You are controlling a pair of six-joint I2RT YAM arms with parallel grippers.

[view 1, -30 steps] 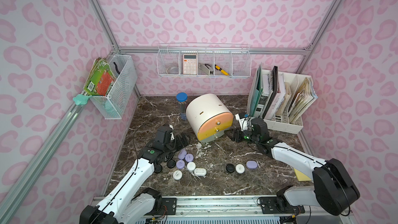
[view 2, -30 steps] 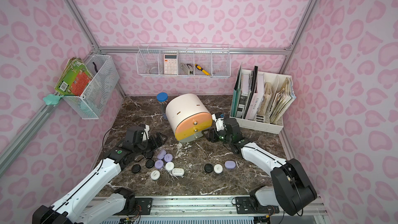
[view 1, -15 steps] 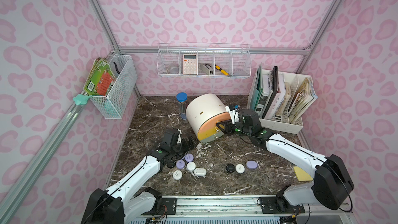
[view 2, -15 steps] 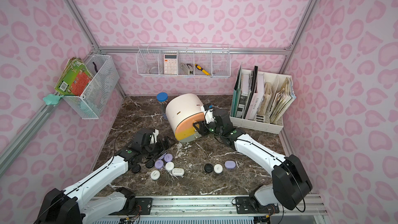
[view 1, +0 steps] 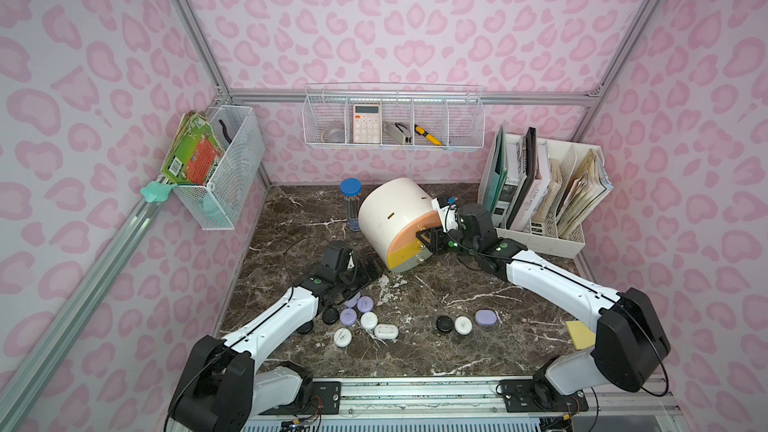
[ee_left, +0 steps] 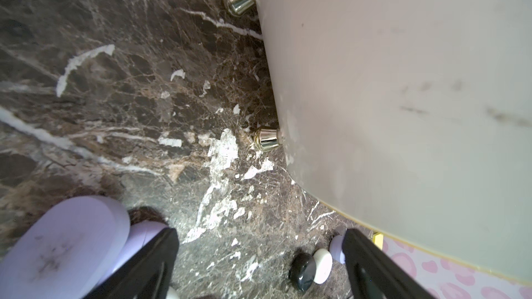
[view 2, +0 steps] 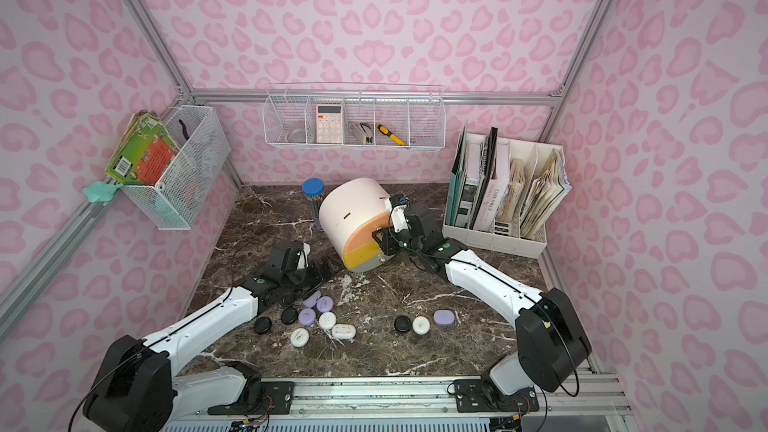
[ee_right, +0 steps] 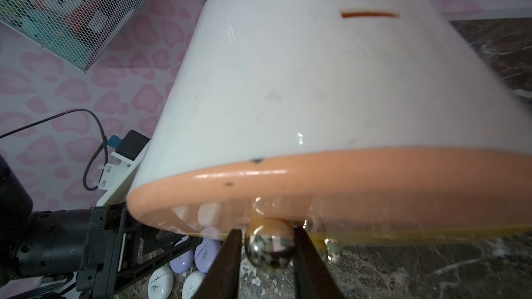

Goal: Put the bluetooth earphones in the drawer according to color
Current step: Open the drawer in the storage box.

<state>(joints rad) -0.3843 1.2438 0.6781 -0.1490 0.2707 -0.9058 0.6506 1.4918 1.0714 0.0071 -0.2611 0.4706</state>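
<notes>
The drawer cabinet [view 1: 395, 218] [view 2: 357, 218] stands mid-table, white-bodied with peach, yellow and grey-green fronts. My right gripper [view 1: 430, 238] [ee_right: 267, 251] is at the peach front, both fingers [ee_right: 227, 266] pressed against that drawer's metal knob [ee_right: 269, 247]. My left gripper [view 1: 365, 270] [ee_left: 259, 237] hangs open and empty low over the marble, beside the cabinet's foot [ee_left: 266, 139]. Just below it lies a cluster of earphones: purple [view 1: 348, 317] [ee_left: 63, 243], white [view 1: 386, 331], black [view 1: 330, 316]. Three more lie to the right: black [view 1: 444, 323], white [view 1: 462, 324], purple [view 1: 486, 317].
A white file rack [view 1: 540, 234] full of books stands at the back right, close behind my right arm. A blue-lidded pencil tube [view 1: 351, 205] stands left of the cabinet. Wire baskets hang on the left wall [view 1: 224, 168] and back wall [view 1: 395, 122]. A yellow note [view 1: 579, 332] lies front right.
My right gripper swung left from beside the cabinet to its peach front and closed in on the knob. My left gripper moved lower and to the right, toward the cabinet.
</notes>
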